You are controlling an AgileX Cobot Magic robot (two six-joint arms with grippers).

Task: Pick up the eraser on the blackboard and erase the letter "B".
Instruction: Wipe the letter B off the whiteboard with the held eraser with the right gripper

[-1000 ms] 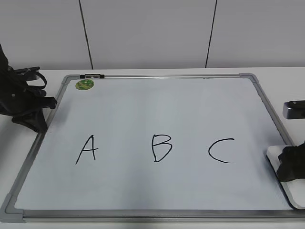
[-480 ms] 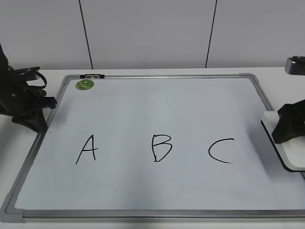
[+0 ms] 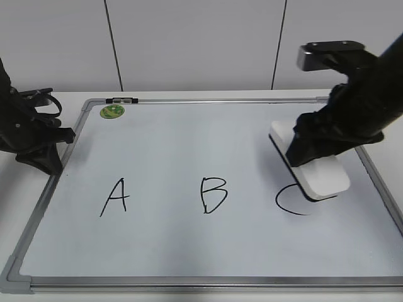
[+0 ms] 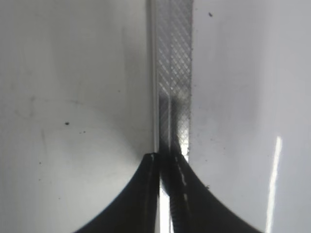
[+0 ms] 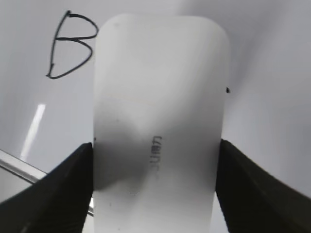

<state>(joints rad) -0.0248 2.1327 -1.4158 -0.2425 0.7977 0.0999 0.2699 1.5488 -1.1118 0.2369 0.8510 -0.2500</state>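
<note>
The blackboard [image 3: 189,145] is a white board with a grey frame, bearing black letters A [image 3: 115,196], B [image 3: 213,194] and C [image 3: 291,202]. My right gripper [image 3: 315,151] is shut on the white eraser [image 3: 324,176] and holds it above the board, over the top of the C. In the right wrist view the eraser [image 5: 160,121] fills the middle between both fingers, with the letter B [image 5: 70,46] at the upper left. My left gripper [image 3: 44,157] rests at the board's left edge; in the left wrist view its jaws [image 4: 165,162] are shut over the frame [image 4: 174,63].
A small round green magnet [image 3: 112,111] and a black clip [image 3: 121,100] sit at the board's top left. A white wall with dark seams stands behind the table. The board's frame edge [image 5: 19,165] shows at the lower left of the right wrist view.
My right gripper has lifted the eraser from the board's right edge and carried it up and left, over the C. The left arm has not moved.
</note>
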